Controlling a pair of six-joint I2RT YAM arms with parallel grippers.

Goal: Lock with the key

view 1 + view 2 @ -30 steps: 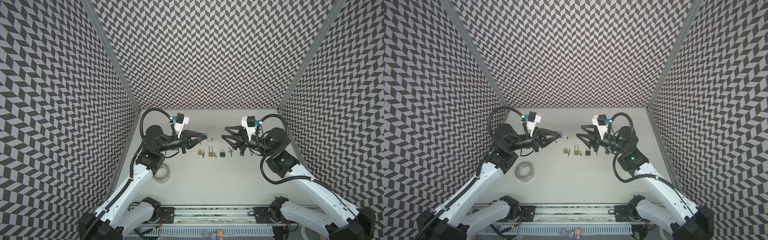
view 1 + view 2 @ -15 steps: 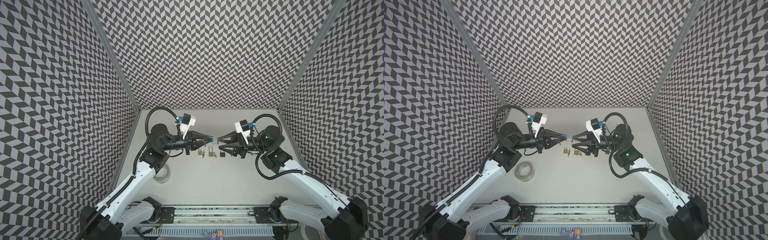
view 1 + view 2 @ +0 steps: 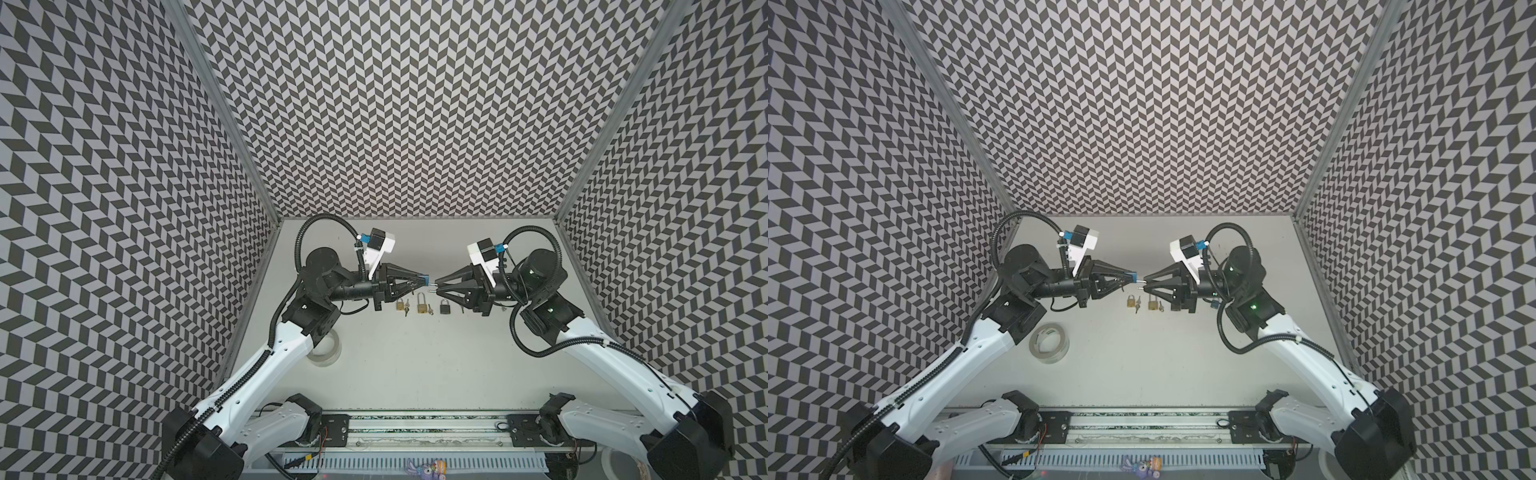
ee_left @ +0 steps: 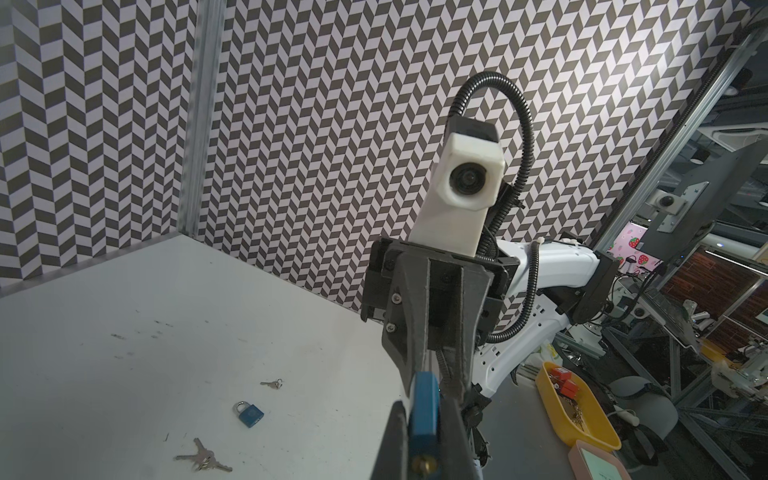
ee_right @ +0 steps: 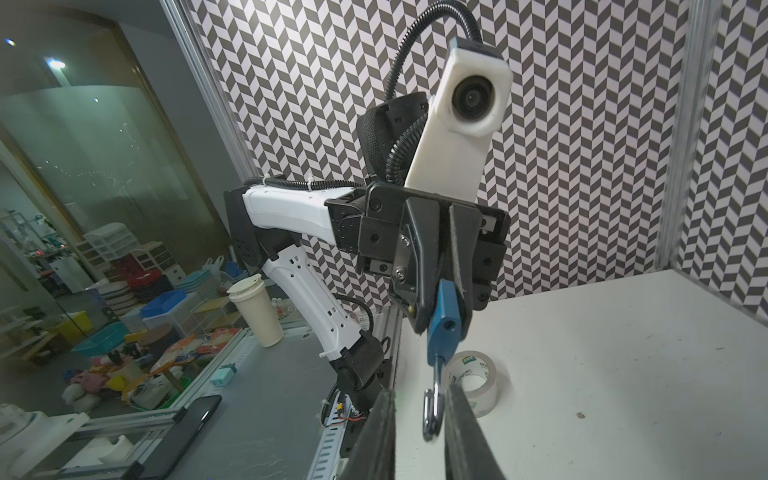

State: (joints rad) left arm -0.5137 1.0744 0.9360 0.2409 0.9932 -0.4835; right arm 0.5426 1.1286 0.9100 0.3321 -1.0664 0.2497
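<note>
A blue padlock [image 3: 423,283] hangs above the table with my left gripper [image 3: 425,284] shut on its body. Its brass keyhole [image 4: 424,461] faces the left wrist camera. The steel shackle [image 5: 432,409] points at my right gripper [image 5: 419,392]. Those jaws stand narrowly open around it, one finger close against it and a gap on the other side. In both top views the two grippers meet tip to tip [image 3: 1142,281]. Loose keys [image 4: 272,383] and a small bunch of keys [image 4: 202,459] lie on the table below; neither gripper holds a key.
On the table under the grippers lie two brass padlocks [image 3: 400,305] [image 3: 422,306] and a black padlock [image 4: 249,413], in a row with small keys [image 3: 406,309] between them. A roll of clear tape [image 3: 1049,343] sits by the left arm.
My right gripper has swung left to meet the left one, and its jaws have narrowed around the shackle. The left gripper moved a little right with the blue padlock.
</note>
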